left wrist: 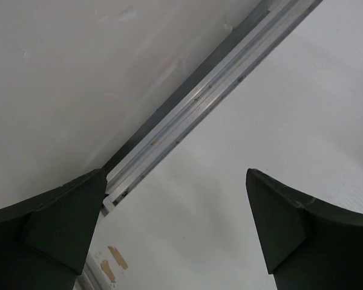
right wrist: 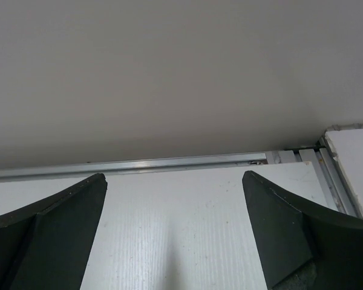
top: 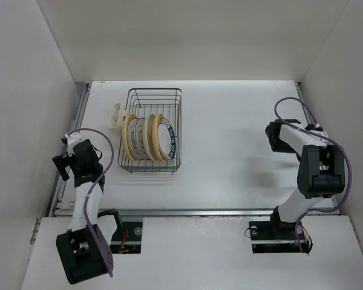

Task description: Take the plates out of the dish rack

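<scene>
White walls close in a white worktop (top: 230,127), where the dish rack (top: 155,90) sits left of centre towards the back. The plates (top: 146,138) stand on edge inside it, so by the look of it nothing is unloaded yet. Left claw (left wrist: 175,175) and right claw (right wrist: 173,175) hang well apart from the rack, jaws spread wide and empty. The plates overlap too much to count, and a pale item (top: 117,115) against the rack's left side is unclear.

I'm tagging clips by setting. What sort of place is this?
Probably a lab test enclosure: bare white walls box in a white table holding a dish rack of plates.
</scene>
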Tool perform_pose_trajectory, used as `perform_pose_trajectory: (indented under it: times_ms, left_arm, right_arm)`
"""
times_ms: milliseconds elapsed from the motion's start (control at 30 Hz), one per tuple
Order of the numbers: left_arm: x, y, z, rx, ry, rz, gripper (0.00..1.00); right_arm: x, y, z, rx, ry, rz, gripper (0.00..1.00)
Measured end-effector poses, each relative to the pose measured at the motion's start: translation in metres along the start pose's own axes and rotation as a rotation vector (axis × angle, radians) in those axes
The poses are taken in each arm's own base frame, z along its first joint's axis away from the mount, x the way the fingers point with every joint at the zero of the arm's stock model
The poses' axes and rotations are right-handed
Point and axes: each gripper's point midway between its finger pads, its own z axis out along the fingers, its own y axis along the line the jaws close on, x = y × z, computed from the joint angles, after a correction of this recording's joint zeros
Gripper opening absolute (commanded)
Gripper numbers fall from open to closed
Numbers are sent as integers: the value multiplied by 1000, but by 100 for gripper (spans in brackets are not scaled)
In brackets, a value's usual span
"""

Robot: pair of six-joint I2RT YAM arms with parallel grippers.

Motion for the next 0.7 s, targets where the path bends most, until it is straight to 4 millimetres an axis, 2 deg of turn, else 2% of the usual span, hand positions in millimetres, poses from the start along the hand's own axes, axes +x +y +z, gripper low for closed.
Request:
perform_pose_trajectory:
  times_ms: [233, 300, 367, 400, 467, 567, 633, 700]
  left_arm:
    - [3, 7, 3, -60, 33, -7, 100]
    - [-6, 3, 1, -25, 50, 23, 100]
    - [-28, -6, -2, 50, 65, 81, 100]
    - [-44, -12, -6, 114, 84, 130, 100]
    - [-100, -26, -16, 237, 76, 174, 100]
    - [-210, -54, -46, 474, -22, 143, 100]
    - [-266, -71, -79, 651, -90, 131, 100]
    - [-295, -89, -116, 806, -124, 140, 100]
  right_arm:
    - [-1, 1, 0, 0, 2, 0, 100]
    - [-9, 4, -1, -3, 5, -2, 100]
    - [-28, 13, -4, -10, 13, 23, 100]
    - [-43, 20, -6, -18, 16, 49, 100]
    - [-80, 37, -15, -50, 25, 140, 100]
    - [-125, 63, -47, -169, 102, 195, 100]
    - [-134, 81, -80, -354, 242, 151, 100]
    - [-134, 103, -122, -660, 414, 147, 100]
